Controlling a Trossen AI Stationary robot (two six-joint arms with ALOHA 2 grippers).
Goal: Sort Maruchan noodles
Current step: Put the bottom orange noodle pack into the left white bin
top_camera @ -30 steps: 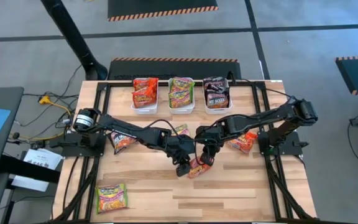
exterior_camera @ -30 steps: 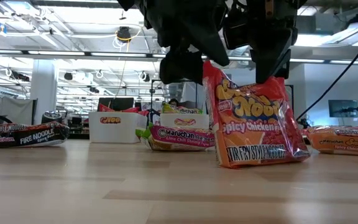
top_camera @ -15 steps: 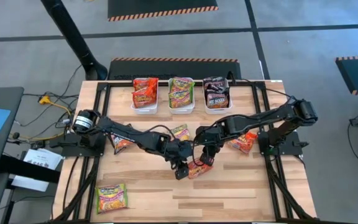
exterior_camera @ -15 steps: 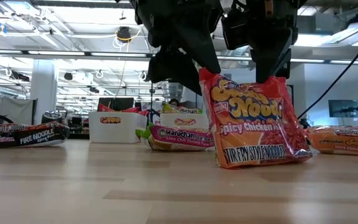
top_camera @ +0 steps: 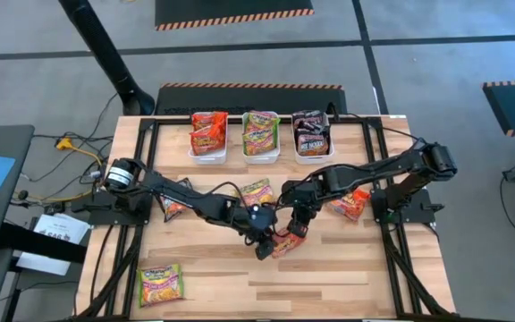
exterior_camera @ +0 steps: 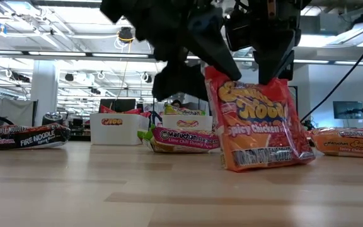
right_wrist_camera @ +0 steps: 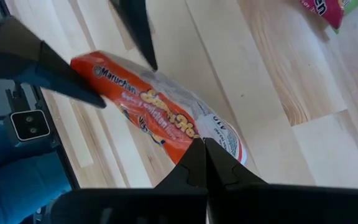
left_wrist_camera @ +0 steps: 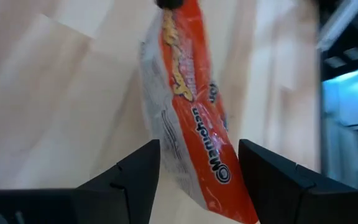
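Red-orange crinkly noodle packet upright, pinched by right gripper; left gripper spread around it.

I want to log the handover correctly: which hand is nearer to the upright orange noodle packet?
Right. The right hand is shut on the orange packet at its top edge; the left hand is open, its fingers either side of the packet, not gripping it.

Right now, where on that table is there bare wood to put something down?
The near strip of the table, right of the green packet, is bare. The middle is crowded: both grippers meet at the orange packet. The back edge holds three white bins.
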